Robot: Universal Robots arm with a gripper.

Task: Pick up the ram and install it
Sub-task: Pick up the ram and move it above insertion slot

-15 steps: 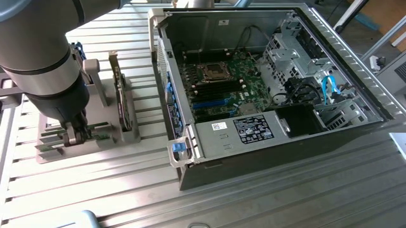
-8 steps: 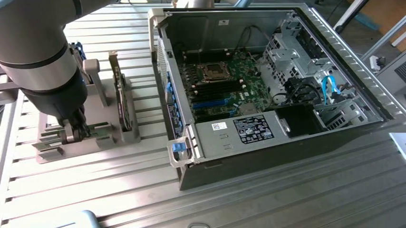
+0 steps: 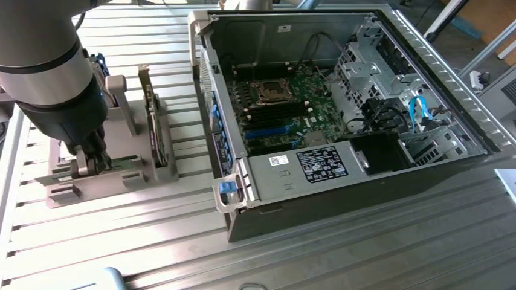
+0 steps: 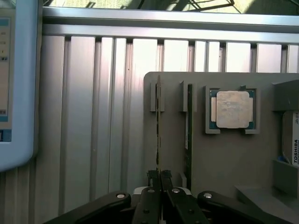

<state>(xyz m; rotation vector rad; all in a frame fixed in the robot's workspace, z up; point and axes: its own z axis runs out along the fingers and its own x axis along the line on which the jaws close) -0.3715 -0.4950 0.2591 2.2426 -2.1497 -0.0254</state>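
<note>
- Grey holder (image 4: 224,154) keeps the thin ram (image 4: 158,121) on edge; black gripper (image 4: 161,176) pinches it near its middle.
- Wrist view adds a square silver processor (image 4: 232,109) beside; exterior view, an open metal case (image 3: 258,36) well apart.

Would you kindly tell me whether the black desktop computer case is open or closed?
Open: the black desktop computer case has no side panel on, and the green motherboard and blue cable inside lie in plain view.

Ribbed aluminium table (image 3: 322,254), wooden panel (image 3: 490,17) beyond it, bright even light
</note>
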